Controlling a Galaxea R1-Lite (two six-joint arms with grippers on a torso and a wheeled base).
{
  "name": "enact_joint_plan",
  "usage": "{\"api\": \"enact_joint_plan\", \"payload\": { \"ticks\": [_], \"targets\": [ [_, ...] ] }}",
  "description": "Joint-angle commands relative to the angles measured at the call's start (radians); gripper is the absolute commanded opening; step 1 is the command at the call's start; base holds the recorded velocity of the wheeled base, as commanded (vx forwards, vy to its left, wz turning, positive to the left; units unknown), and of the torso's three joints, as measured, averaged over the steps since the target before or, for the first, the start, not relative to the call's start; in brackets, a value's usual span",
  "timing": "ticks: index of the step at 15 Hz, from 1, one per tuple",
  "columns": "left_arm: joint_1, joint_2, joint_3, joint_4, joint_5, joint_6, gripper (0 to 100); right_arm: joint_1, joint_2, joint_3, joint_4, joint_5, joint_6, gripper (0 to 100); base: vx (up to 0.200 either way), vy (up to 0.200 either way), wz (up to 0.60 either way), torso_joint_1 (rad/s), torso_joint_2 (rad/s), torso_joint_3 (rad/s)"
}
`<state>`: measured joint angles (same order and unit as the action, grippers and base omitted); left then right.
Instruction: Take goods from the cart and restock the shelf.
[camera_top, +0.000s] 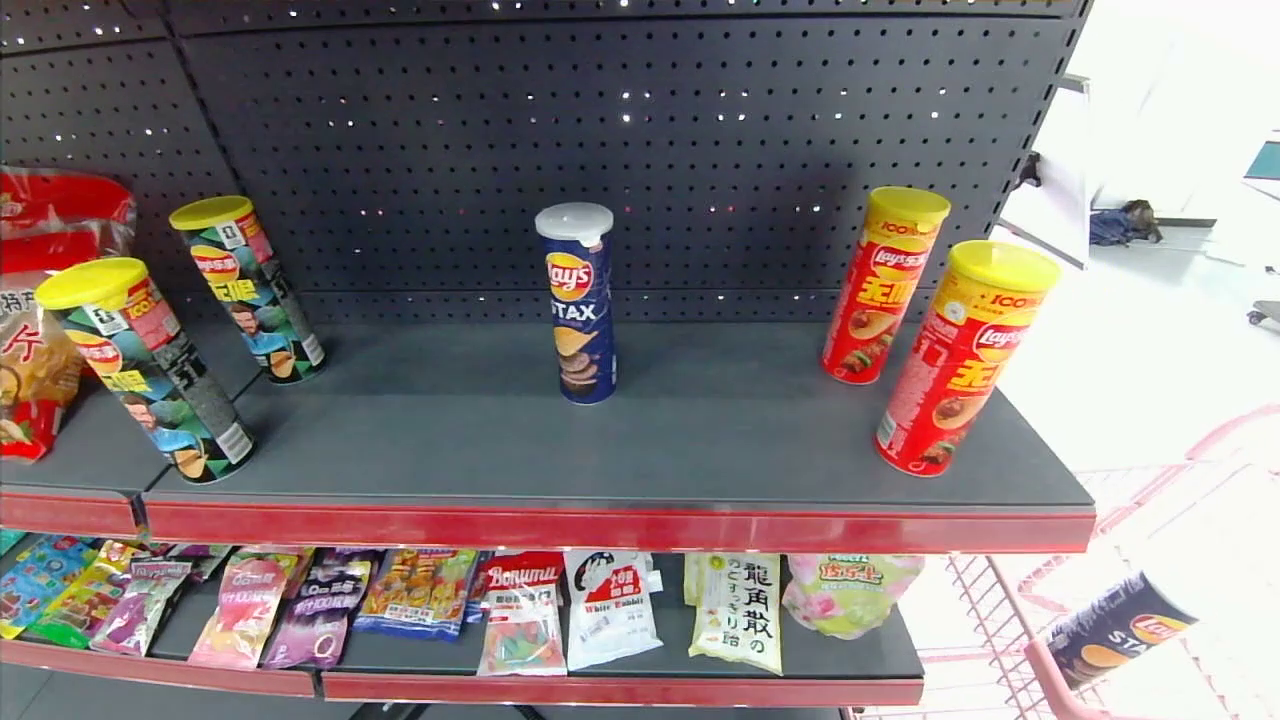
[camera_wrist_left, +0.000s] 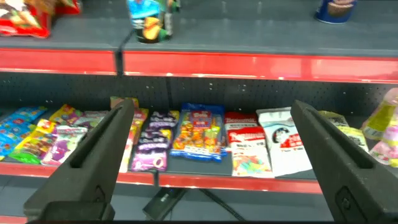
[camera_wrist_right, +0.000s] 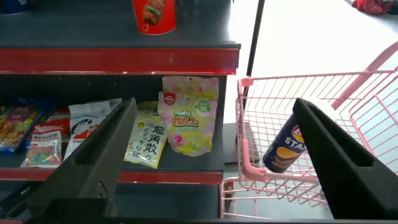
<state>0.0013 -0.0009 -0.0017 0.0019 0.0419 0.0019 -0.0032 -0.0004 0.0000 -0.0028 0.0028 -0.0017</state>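
A dark blue chip can (camera_top: 1115, 627) (camera_wrist_right: 286, 149) lies tilted inside the pink wire cart (camera_top: 1010, 610) (camera_wrist_right: 261, 180) at the lower right. On the upper shelf (camera_top: 620, 440) another dark blue can (camera_top: 577, 300) stands upright in the middle. Two red cans (camera_top: 880, 285) (camera_top: 962, 355) stand at the right, two teal-patterned cans (camera_top: 250, 288) (camera_top: 145, 368) at the left. My right gripper (camera_wrist_right: 214, 162) is open, facing the lower shelf's right end and the cart, with nothing between its fingers. My left gripper (camera_wrist_left: 211, 162) is open before the lower shelf's snack bags, also holding nothing.
The lower shelf (camera_top: 620, 685) holds a row of flat snack and candy bags (camera_top: 610, 605). Red snack bags (camera_top: 40, 300) sit at the upper shelf's far left. A black pegboard (camera_top: 620, 150) backs the shelf. Bright open floor lies to the right beyond the cart.
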Motion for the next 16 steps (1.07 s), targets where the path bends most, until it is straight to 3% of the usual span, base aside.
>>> {"api": "enact_joint_plan", "payload": {
  "ticks": [1,6,9,16],
  "targets": [
    [0.0,0.001,0.0,0.0,0.001,0.0,100,0.0,0.0,0.0,0.0,0.0,0.0,100,0.0,-0.2,0.0,0.007,0.0,-0.002],
    [0.0,0.001,0.0,0.0,0.001,0.0,100,0.0,0.0,0.0,0.0,0.002,-0.001,100,0.0,-0.2,0.0,0.002,0.0,0.002],
    [0.0,0.001,0.0,0.0,0.001,0.0,100,0.0,0.0,0.0,0.0,0.002,-0.001,100,0.0,0.0,0.0,0.0,0.0,0.0],
    [0.0,0.001,0.0,0.0,0.001,0.0,100,0.0,0.0,0.0,0.0,0.002,0.0,100,0.0,0.0,-0.6,0.004,0.0,0.0]
  ]
}}
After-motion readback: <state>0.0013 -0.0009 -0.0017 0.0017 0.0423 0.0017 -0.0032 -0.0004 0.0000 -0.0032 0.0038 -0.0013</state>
